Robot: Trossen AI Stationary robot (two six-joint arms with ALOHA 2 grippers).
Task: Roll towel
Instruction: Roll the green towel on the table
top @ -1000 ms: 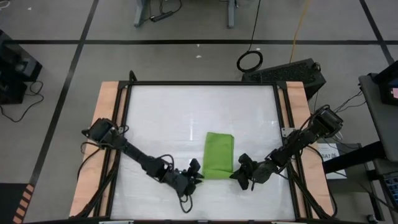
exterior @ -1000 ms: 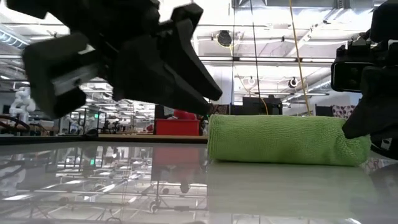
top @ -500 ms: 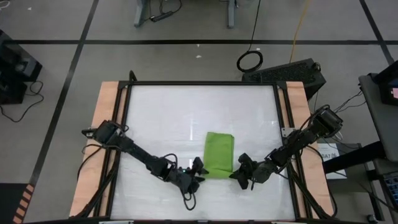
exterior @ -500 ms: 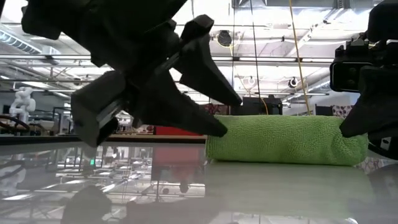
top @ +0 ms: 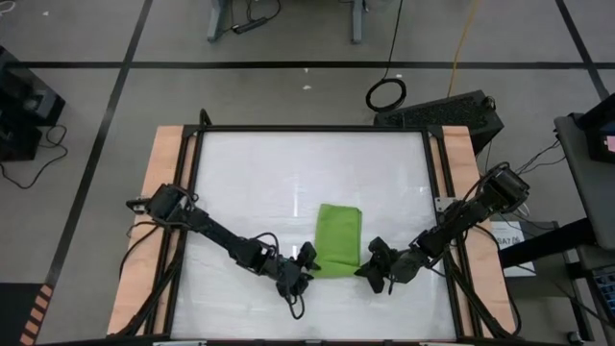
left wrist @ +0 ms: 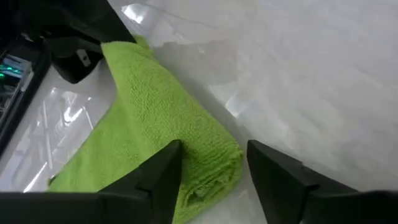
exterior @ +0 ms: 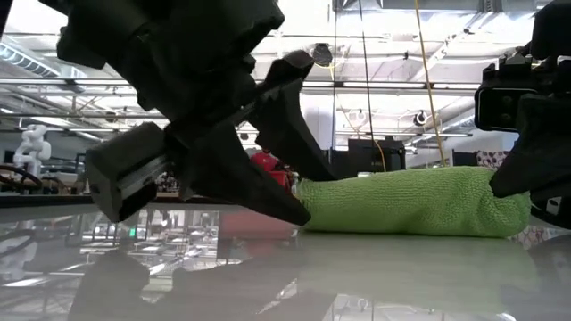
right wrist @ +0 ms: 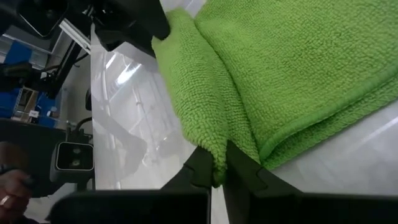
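The lime-green towel (top: 338,237) lies on the white table (top: 259,183), its far part flat and its near edge rolled into a thick roll (exterior: 410,203). At the roll's right end my right gripper (top: 368,266) is shut on it. My left gripper (top: 309,260) is at the roll's left end, open. In the left wrist view its fingers (left wrist: 166,171) stand on either side of that end (left wrist: 214,163). My right gripper pinches the roll's right end (right wrist: 214,146) between its two fingers, over a fold of several layers. The fingers slant down from the table's near right. The roll rests on the table. My left gripper: one finger (left wrist: 166,171) overlaps the towel's flat part, and I cannot tell whether it touches.
Wooden side rails (top: 165,192) and a black frame border the table. The glossy surface beyond the towel's far edge and to its left is bare. Cables and a black case (top: 452,111) lie on the floor behind.
My left gripper has moved down and toward the table's right edge, up to the roll's left end, and has opened wider. The roll's left end now looks lower than before. My right gripper has kept still.
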